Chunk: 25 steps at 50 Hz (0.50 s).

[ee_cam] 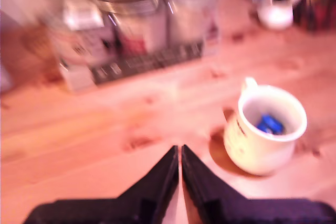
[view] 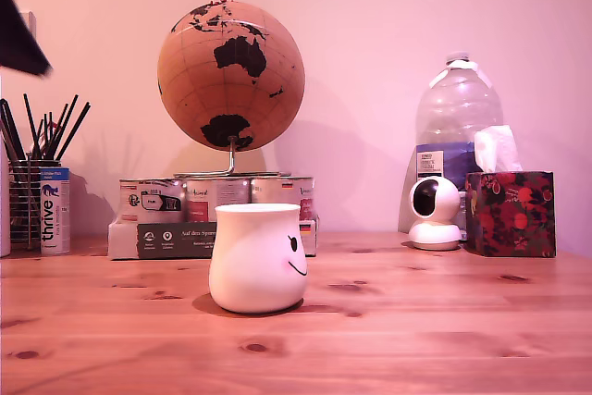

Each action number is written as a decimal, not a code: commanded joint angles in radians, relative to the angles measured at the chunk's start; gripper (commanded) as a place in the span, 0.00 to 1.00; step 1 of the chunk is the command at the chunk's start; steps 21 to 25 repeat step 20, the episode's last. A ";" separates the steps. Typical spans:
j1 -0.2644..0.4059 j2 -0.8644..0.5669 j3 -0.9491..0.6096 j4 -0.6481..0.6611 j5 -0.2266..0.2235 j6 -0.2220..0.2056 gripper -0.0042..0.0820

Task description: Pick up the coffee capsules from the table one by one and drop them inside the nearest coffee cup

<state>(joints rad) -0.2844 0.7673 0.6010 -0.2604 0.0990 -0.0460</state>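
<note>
gripper (ee_cam: 180, 153) fingers pressed together, nothing held. blue coffee capsules (ee_cam: 270, 124) seen inside coffee cup (ee_cam: 265, 132), mid table (view: 416, 321). capsules judged light, rigid, slippery; best pinched across the body.

A cork globe (view: 230, 75) stands at upper centre on stacked tins (view: 215, 199). At right sit a water bottle (view: 457, 117), white camera (view: 434, 211) and tissue box (view: 511, 212); pencils (view: 39, 136) at left.

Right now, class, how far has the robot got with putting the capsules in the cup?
Done: blue capsules already lie inside the cup, though the blur hides how many. In hand: nothing; the hand hangs above the table, its fingers closed together with no capsule between them. Left: no capsule shows on the table in either view, so the job looks finished or nearly so.
</note>
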 commanded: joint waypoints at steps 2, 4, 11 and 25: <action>0.012 -0.049 -0.055 -0.001 -0.004 -0.011 0.03; 0.014 -0.074 -0.063 -0.008 -0.007 -0.017 0.03; 0.014 -0.163 -0.074 -0.050 -0.039 -0.027 0.03; 0.014 -0.240 -0.074 -0.069 -0.072 -0.026 0.03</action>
